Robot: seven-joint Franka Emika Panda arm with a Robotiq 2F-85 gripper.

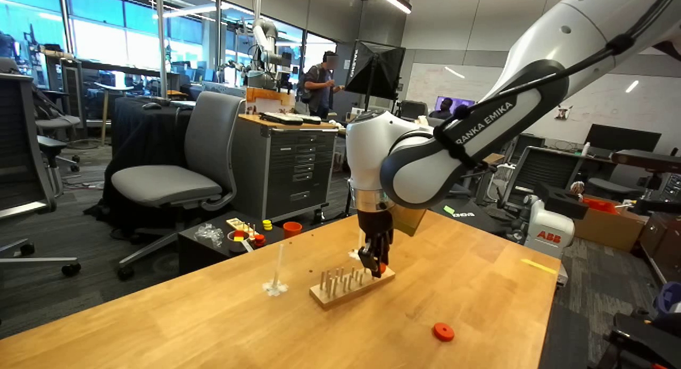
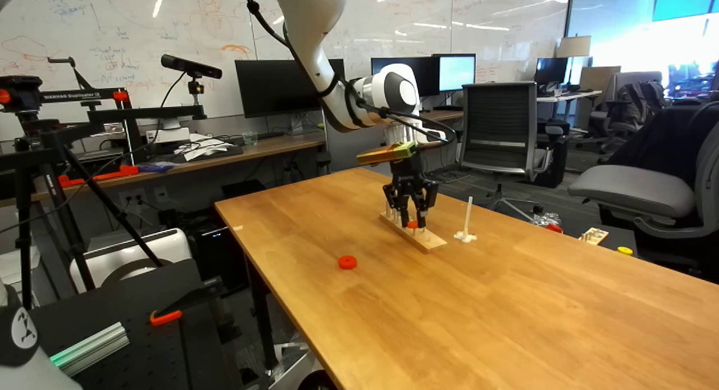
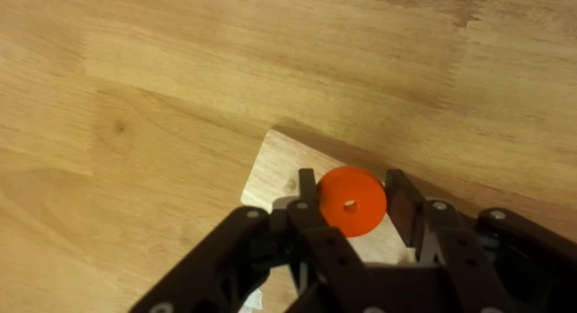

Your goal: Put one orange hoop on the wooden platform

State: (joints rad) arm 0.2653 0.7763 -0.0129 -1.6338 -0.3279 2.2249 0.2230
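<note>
Orange hoop [image 3: 351, 184]: the wrist view finds it held between the fingertips of the gripper [image 3: 350, 182], its rim meeting a finger on either side. The jaws stand part-way apart, spaced by the hoop alone. Beneath it lies the wooden platform [image 3: 268, 173], with one short peg [image 3: 290, 186] showing beside a finger.

In an exterior view, the gripper points down over the platform, the hoop lying level between its tips. A second orange hoop [image 2: 347, 262] lies flat on the tabletop [image 2: 505, 311], well apart from the platform.

In an exterior view, the held hoop is partly hidden behind a finger; several upright pegs [image 1: 334, 287] line the platform, and a thin rod [image 1: 278, 265] stands near it. Whether the hoop encircles a peg cannot be determined.
</note>
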